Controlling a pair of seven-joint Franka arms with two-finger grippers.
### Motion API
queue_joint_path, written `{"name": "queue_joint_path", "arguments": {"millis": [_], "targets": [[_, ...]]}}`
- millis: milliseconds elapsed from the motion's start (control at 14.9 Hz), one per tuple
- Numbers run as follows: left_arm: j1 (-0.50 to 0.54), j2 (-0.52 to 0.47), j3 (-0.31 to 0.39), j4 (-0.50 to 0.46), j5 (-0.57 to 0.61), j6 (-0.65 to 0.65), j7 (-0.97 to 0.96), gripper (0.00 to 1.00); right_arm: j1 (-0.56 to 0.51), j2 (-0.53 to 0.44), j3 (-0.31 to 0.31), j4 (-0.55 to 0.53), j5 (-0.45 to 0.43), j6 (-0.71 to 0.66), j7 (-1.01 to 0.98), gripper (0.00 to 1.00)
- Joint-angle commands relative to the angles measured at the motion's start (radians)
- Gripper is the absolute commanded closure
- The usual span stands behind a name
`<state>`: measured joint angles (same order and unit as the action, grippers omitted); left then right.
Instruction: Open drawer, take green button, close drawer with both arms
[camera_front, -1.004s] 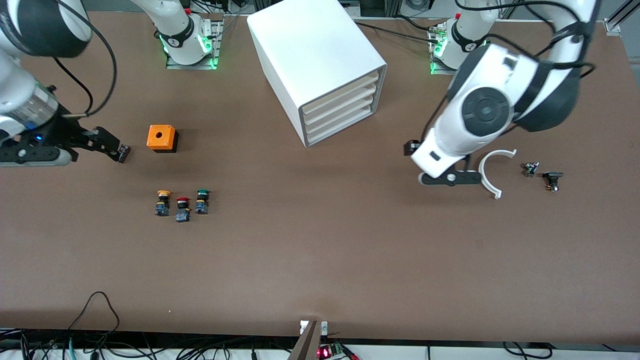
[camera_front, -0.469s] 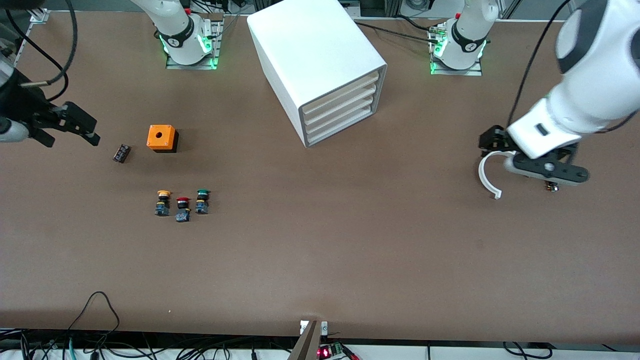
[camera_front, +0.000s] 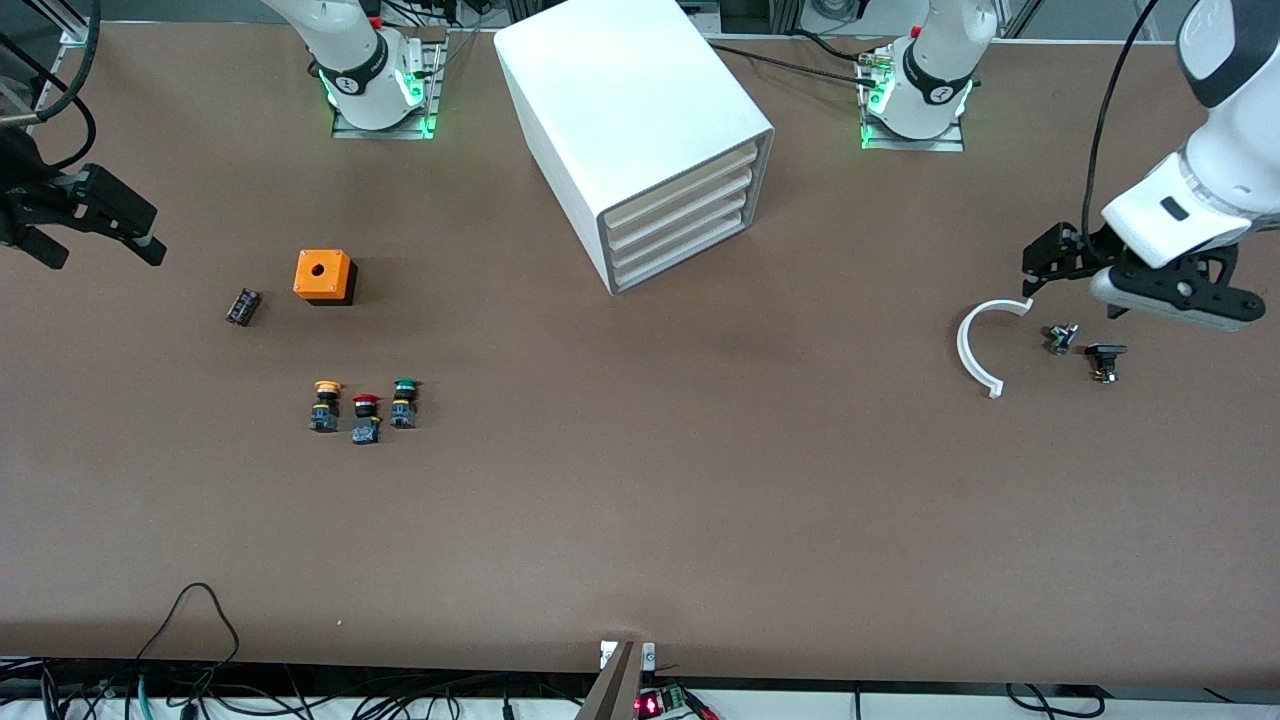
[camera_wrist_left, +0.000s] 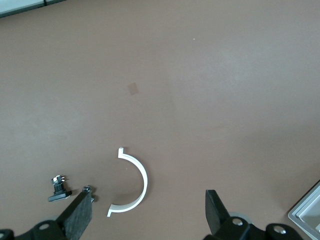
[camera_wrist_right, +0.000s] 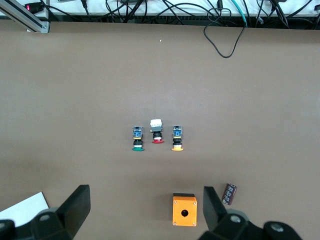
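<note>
Over the last second both arms have pulled away from the middle of the table and out toward its 2 ends. The left gripper (camera_front: 1040, 272) has left the white curved piece (camera_front: 975, 345) and now hangs, jaws released and empty, over the table beside it, by 2 small black parts (camera_front: 1085, 348). The right gripper (camera_front: 110, 225) has left a small dark part (camera_front: 243, 306) lying beside the orange box (camera_front: 324, 276) and has lifted clear, jaws also released. All 4 drawers of the cabinet (camera_front: 640, 130) look closed, including the lower drawer (camera_front: 680, 255). The green button (camera_front: 404, 401) stands with a red (camera_front: 365, 417) and a yellow one (camera_front: 325, 404), nearer the camera than the box. Judging by this, the task is either finished or resetting.
</note>
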<state>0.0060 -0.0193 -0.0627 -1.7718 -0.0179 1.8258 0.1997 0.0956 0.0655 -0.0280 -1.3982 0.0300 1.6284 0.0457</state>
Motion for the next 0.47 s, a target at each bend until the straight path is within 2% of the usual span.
{"name": "queue_joint_path", "arguments": {"millis": [0, 201, 402], "targets": [[-0.023, -0.016, 0.024, 0.011, -0.008, -0.057, 0.001, 0.00, -0.010, 0.019, -0.003, 0.038, 0.008, -0.021, -0.010, 0.00], [-0.020, 0.027, 0.018, 0.097, 0.001, -0.192, 0.006, 0.00, -0.010, 0.019, -0.003, 0.036, 0.008, -0.021, -0.007, 0.00], [-0.020, 0.038, 0.015, 0.106, 0.001, -0.183, 0.001, 0.00, -0.008, 0.017, -0.003, 0.036, 0.007, -0.022, -0.007, 0.00]]}}
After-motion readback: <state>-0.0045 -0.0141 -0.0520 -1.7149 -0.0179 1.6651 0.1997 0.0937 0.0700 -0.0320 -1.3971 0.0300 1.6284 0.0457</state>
